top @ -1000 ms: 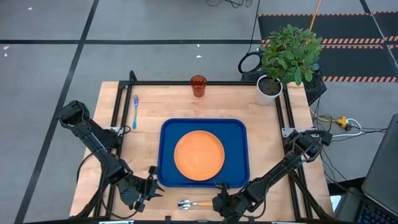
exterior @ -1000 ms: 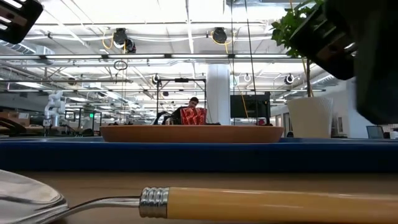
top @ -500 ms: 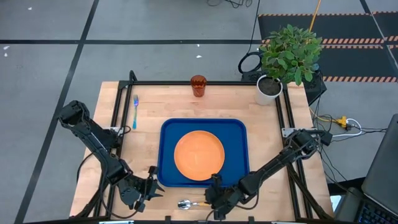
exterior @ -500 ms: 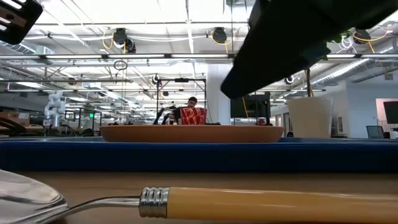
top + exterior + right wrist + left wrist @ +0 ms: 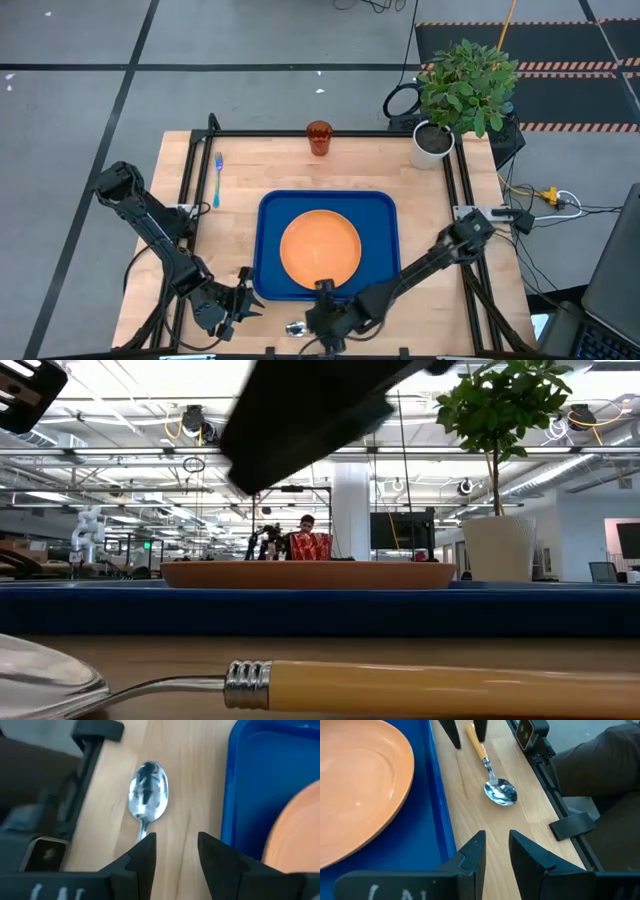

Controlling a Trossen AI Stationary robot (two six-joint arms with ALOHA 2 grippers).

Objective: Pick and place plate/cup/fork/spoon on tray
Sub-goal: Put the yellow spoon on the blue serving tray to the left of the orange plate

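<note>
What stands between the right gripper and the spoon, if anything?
Nothing visible does. The right gripper hangs open over the spoon, whose handle runs below its fingers, on bare wood beside the tray.

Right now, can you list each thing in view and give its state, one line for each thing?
plate: lying flat in the tray, empty.
tray: on the table, holding only the plate.
spoon: lying on the table beside the tray, not gripped.
fork: lying on the table, outside the tray.
cup: upright at the table's far edge, outside the tray.
right gripper: open, above the spoon's handle.
left gripper: open, empty, near the tray's corner.
</note>
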